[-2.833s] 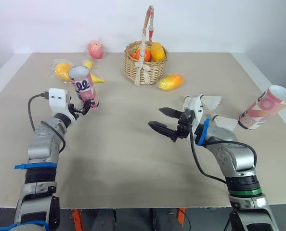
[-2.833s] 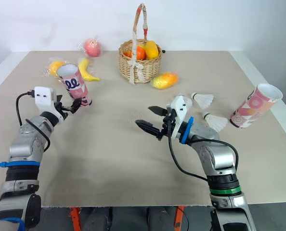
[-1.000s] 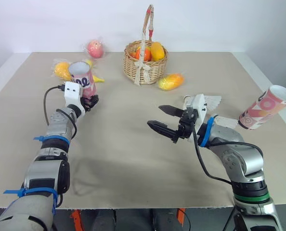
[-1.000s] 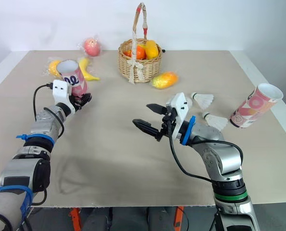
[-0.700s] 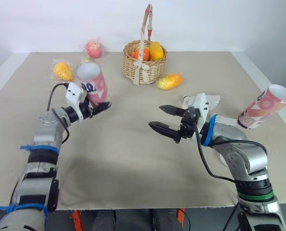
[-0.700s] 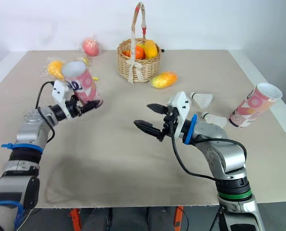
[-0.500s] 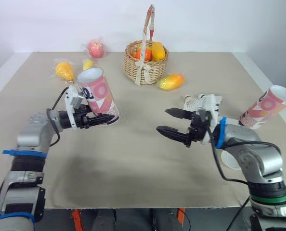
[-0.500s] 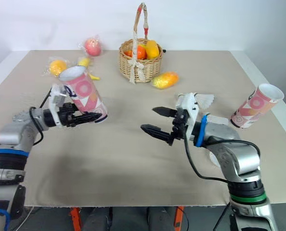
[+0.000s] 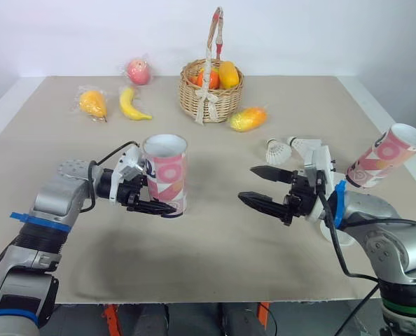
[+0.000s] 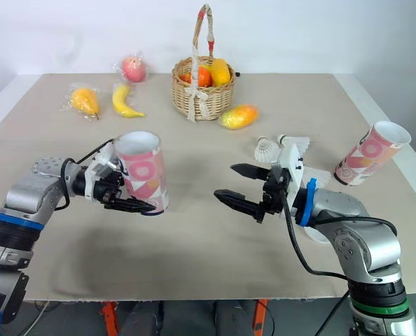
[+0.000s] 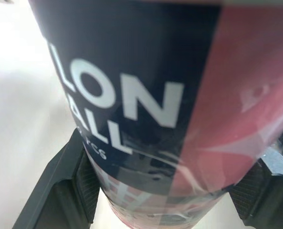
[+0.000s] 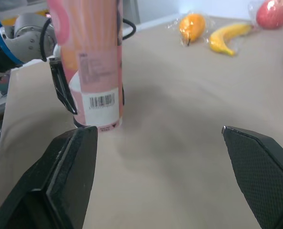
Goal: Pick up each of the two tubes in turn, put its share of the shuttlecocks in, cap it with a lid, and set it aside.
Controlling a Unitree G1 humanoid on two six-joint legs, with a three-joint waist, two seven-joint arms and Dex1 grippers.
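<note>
Head view: my left gripper [image 9: 164,203] clamps the upright tube [image 9: 166,168] in front of the basket [image 9: 210,91]. My right gripper [image 9: 246,183] gapes empty, with the shuttlecocks [image 9: 276,151] front-right of the basket. Left wrist: my fingers [image 11: 60,191] flank the tube. Right wrist: the tube faces me across the table [image 12: 179,143].

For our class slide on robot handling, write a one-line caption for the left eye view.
Left gripper holds a pink tube upright; right gripper, open, faces it, two shuttlecocks beyond.
</note>
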